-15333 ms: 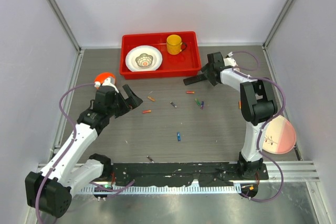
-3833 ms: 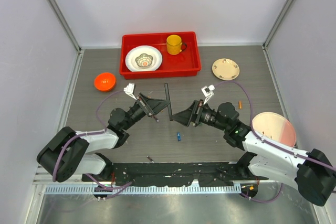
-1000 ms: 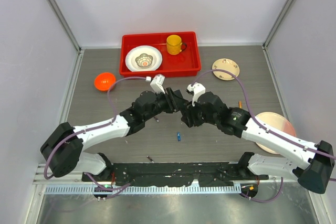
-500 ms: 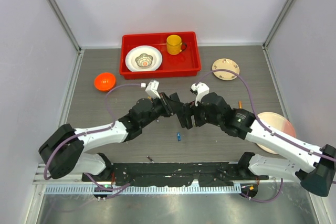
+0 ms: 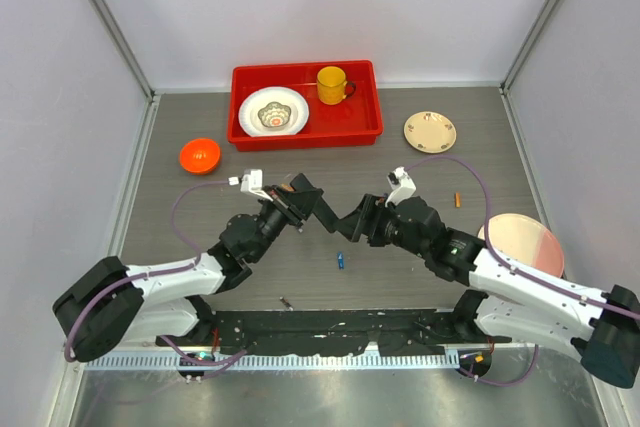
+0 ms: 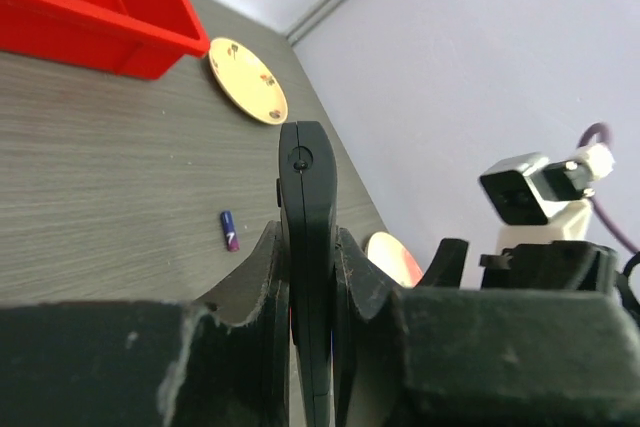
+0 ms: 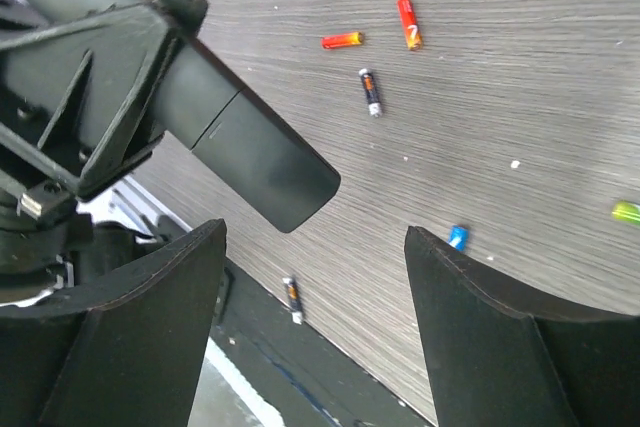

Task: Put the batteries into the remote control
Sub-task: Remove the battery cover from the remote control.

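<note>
**Overhead view, centre.** My left gripper (image 5: pixel 300 197) is pressed tight on the remote control (image 5: pixel 325 215). The left wrist view shows the bar edge-on, clamped between both fingers. My right gripper (image 7: pixel 315 237) stands spread and holds nothing, just beside the remote's free end. The batteries (image 7: pixel 370 92) lie loose on the table (image 5: pixel 500 147), among them a blue battery (image 5: pixel 341 260) below centre. The battery compartment is not visible. I judge that nothing is loaded yet, so picking up and inserting all remain.
</note>
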You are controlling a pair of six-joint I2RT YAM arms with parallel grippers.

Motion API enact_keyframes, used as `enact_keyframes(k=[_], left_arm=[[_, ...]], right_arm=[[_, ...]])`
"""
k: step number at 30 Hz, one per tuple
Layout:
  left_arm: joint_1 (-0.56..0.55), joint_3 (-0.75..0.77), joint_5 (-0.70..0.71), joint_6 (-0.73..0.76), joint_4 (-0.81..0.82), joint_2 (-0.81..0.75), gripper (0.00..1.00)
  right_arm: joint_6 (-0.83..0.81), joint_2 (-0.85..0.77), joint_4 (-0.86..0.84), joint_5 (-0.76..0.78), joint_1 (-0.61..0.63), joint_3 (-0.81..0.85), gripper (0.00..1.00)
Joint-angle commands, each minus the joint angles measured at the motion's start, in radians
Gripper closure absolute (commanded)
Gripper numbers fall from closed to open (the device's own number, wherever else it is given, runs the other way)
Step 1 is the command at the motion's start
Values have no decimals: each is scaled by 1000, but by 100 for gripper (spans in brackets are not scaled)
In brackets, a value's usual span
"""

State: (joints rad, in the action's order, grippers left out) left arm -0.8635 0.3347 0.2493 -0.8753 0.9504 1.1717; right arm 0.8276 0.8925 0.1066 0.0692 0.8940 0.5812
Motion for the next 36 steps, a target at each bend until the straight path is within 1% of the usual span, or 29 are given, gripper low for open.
enact_keyframes(k=[1,2,5,8,9,11,14,19,22,28,36], left_arm=[[1,-29,82,76,180,-47,100],[1,-36,87,81,191,-55,100],[-2,-51,102,98,195,-75,100],[-2,-60,108,110,195,-87,100],[0,-63,110,111,195,-95,100],[-2,-65,107,117,195,-99,100],[0,-69,107,119,195,-109,100],[-2,-77,107,119,197,-115,100],[0,-77,107,116,197,-118,100],[-2,-76,108,116,195,-115,100],[-2,-76,107,116,197,-112,100]], right_arm=[[198,29,-301,-23,-12,-32,22],[211,48,-362,-26,-15,-47,22],[251,95,-454,-42,-20,-61,21],[283,141,-522,-55,-27,-60,22],[291,172,-541,-90,-33,-63,21],[317,197,-602,-108,-36,-69,21],[337,240,-656,-129,-41,-64,22],[341,279,-671,-138,-44,-46,25],[340,286,-679,-135,-47,-47,28],[338,292,-688,-141,-52,-52,37],[320,295,-679,-149,-53,-49,55]])
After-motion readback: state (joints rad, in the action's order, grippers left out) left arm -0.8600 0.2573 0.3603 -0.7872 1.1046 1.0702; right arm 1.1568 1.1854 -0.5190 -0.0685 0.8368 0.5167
